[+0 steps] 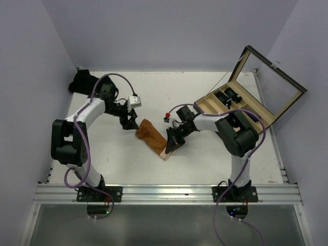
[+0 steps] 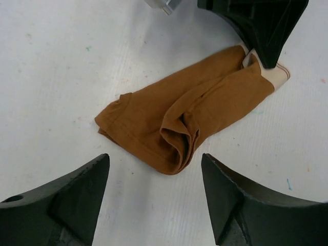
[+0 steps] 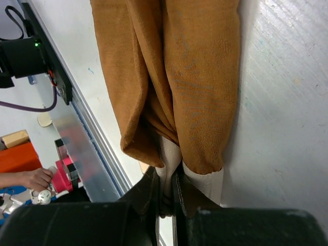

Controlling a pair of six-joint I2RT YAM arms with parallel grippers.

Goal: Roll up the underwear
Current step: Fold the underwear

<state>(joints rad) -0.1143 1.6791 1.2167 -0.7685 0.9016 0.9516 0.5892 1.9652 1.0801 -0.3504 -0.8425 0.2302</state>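
The rust-orange underwear (image 1: 149, 134) lies folded in a long strip on the white table, its cream waistband (image 2: 277, 76) at the end toward the right arm. My right gripper (image 1: 173, 142) is shut on that waistband end (image 3: 166, 154), with cloth pinched between its fingers. The rest of the strip (image 3: 189, 66) stretches away from it. My left gripper (image 1: 129, 122) hovers at the other end, open, with nothing between its fingers. In the left wrist view the folded orange end (image 2: 177, 138) lies just beyond the left gripper (image 2: 155, 158), apart from both fingers.
A pile of dark underwear (image 1: 82, 81) sits in the back left corner. A wooden compartment box (image 1: 210, 105) stands at the right with its glass lid (image 1: 271, 82) raised and dark rolls (image 1: 230, 95) inside. A metal rail (image 1: 164, 193) runs along the near edge.
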